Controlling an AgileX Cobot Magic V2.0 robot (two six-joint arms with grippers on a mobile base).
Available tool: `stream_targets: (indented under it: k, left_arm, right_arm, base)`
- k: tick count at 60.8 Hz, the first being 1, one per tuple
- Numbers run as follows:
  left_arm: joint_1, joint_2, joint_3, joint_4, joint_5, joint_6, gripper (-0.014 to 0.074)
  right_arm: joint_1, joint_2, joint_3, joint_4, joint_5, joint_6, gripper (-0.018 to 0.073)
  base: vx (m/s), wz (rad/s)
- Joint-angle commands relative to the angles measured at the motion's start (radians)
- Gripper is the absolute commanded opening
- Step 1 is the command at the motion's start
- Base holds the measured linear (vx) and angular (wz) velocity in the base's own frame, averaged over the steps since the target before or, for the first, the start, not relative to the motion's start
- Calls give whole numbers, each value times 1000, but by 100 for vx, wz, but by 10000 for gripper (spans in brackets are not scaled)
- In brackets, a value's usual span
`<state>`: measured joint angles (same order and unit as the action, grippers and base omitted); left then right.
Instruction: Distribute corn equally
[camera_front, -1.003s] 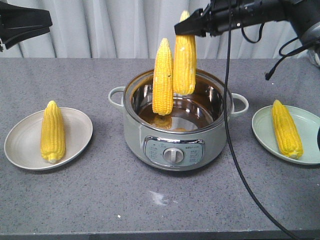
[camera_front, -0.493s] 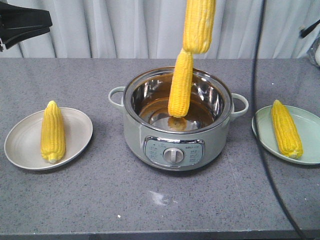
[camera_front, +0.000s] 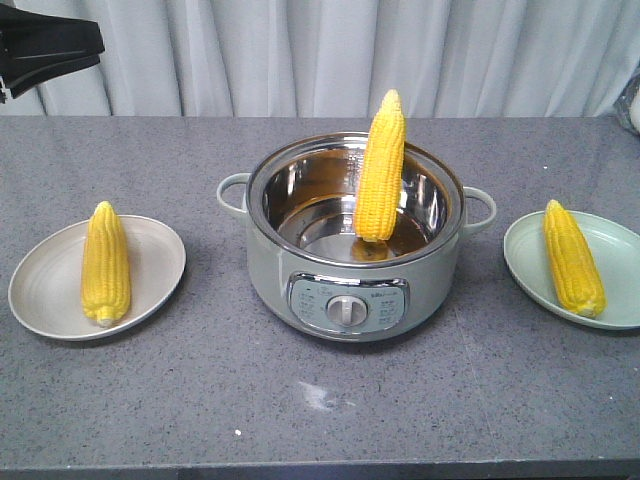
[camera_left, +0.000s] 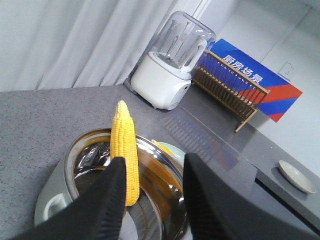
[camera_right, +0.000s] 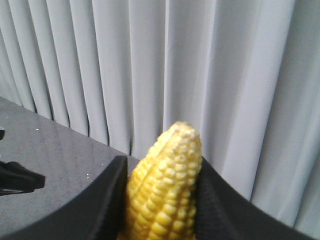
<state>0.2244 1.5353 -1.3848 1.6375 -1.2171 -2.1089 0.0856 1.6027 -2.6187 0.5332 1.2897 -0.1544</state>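
A steel pot (camera_front: 262, 262) stands mid-table with one corn cob (camera_front: 381, 170) upright inside, leaning on the far rim. Another cob (camera_front: 105, 262) lies on the grey plate (camera_front: 160, 262) at left, and a third (camera_front: 572, 257) lies on the pale green plate (camera_front: 525, 250) at right. My left gripper (camera_front: 90, 45) hangs high at the top left corner; in its wrist view the left gripper (camera_left: 155, 172) is open and empty, pointing toward the pot (camera_left: 165, 165) and its cob (camera_left: 125, 150). My right gripper (camera_right: 161, 172) is shut on a fourth cob (camera_right: 165, 195), raised out of the front view.
A grey curtain (camera_front: 320, 50) hangs behind the table. The left wrist view shows a white blender (camera_left: 170, 75), a wooden dish rack (camera_left: 227, 92) with a blue sign (camera_left: 260, 80), and a small plate (camera_left: 295, 175) beyond the table.
My right gripper has lifted its cob up and out of the front view. The cob left in the pot has shifted to the right. The left arm has not moved.
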Motion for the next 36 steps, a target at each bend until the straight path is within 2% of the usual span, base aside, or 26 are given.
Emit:
stream_targets:
  k: [1,6,16,25,36]
  left_arm:
    - [0,-40,-31,-77,-148,-10,264]
    - [0,-40,-31,-86,-151,-10,264]
    - [0,-40,-31,-84,-151,-10,258]
    - [0,-40,-31,-84,-151,-10,240]
    - [0,-40,-31,-84,-151,-10,239]
  right_arm:
    - [-6,-89,112,5,0,2,-4]
    - [-6,-157,260,-11,0,-10,-4]
    - [-6,-253,474,-112,0,-11,-4]
    - [-6,-285,551,-118,0,-8,-4]
    - [-6,-286,554,-114,0,-8,-4]
  base:
    - [0,0]
    - [0,0]
    - [0,0]
    - [0,0]
    - [0,0]
